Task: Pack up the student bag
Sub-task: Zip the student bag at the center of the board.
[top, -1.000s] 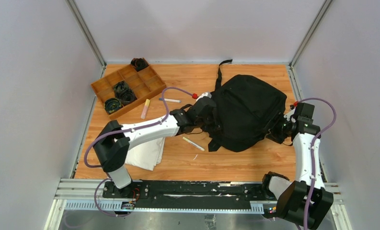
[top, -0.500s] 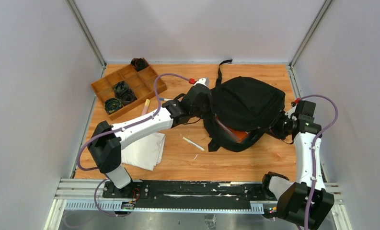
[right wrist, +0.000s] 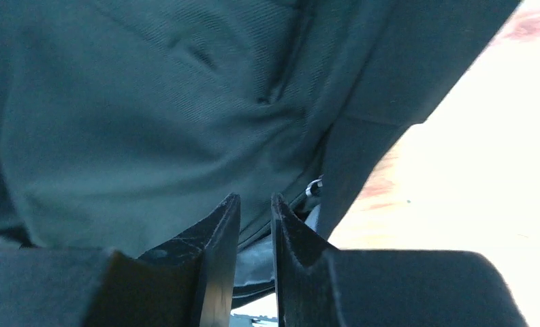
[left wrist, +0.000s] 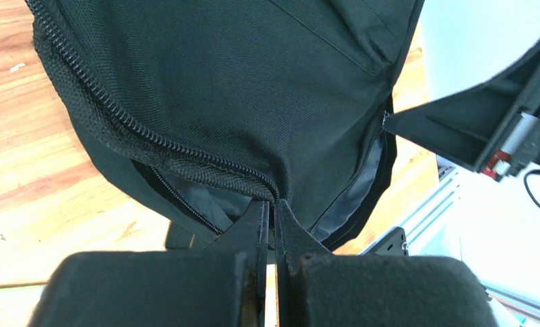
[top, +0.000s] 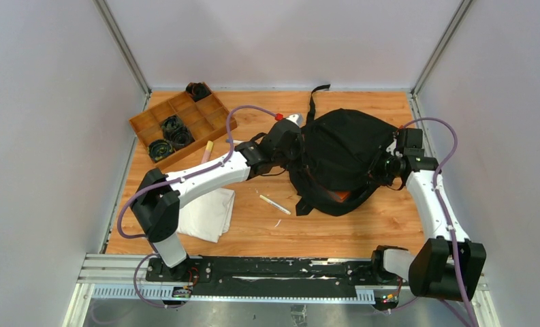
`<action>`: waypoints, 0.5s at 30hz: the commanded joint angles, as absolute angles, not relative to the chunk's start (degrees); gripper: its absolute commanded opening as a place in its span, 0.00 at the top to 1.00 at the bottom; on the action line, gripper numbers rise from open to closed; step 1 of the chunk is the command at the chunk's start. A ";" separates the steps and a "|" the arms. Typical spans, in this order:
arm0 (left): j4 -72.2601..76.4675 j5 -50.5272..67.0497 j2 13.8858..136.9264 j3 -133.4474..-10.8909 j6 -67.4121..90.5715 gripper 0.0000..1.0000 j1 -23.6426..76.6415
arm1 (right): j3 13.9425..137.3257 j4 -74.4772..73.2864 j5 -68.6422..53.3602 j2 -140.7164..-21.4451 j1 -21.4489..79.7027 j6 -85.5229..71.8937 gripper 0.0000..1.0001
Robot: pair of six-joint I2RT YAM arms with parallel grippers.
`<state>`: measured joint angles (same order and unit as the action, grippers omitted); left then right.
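— Where is the student bag (top: 348, 153)?
— On the table (top: 267, 235), right of centre, between the two arms. Its mouth gapes toward the near edge, and something orange (top: 342, 196) shows inside, too little of it to name.
— The left gripper (left wrist: 275, 204)?
— Pinched together on the bag's zipper edge. From above, its fingertips are hidden against the fabric.
— And the right gripper (right wrist: 255, 201)?
— Pressed up to the bag's right side, fingers a narrow slit apart. Whether cloth sits between them I cannot tell, because that view is dark and blurred.
— Anything else covered?
— The left arm hides part of the white cloth (top: 205, 214).
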<state>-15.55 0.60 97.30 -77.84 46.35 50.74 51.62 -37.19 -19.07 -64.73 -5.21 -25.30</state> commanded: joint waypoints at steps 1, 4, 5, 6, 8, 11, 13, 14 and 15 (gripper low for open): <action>-13.58 1.90 96.93 -79.10 44.85 1.00 50.54 | 52.55 -37.46 -11.22 -67.57 -4.56 -26.15 0.71; -13.62 2.08 96.70 -79.10 44.57 1.00 50.54 | 51.86 -38.08 -9.12 -67.18 -4.57 -26.03 0.68; -13.62 2.23 96.72 -79.05 44.56 1.00 50.49 | 51.55 -38.19 -8.39 -66.97 -4.57 -25.89 0.66; -13.62 2.41 96.83 -79.16 44.49 1.00 50.53 | 51.25 -38.25 -7.87 -66.75 -4.54 -25.72 0.65; -13.65 2.71 96.83 -79.25 44.39 1.00 50.52 | 50.58 -38.57 -6.63 -66.82 -4.55 -25.52 0.64; -13.54 3.07 96.83 -79.44 44.14 1.00 50.54 | 50.10 -39.26 -5.07 -67.59 -4.57 -25.43 0.64; -13.54 3.16 96.79 -79.32 44.12 1.00 50.54 | 49.93 -39.46 -4.48 -67.89 -4.55 -25.36 0.64; -13.47 3.21 96.81 -79.24 44.12 1.00 50.54 | 49.84 -39.42 -4.28 -68.00 -4.57 -25.33 0.64; -13.38 3.43 96.83 -79.19 44.16 1.00 50.54 | 49.83 -39.15 -4.41 -68.14 -4.57 -25.25 0.64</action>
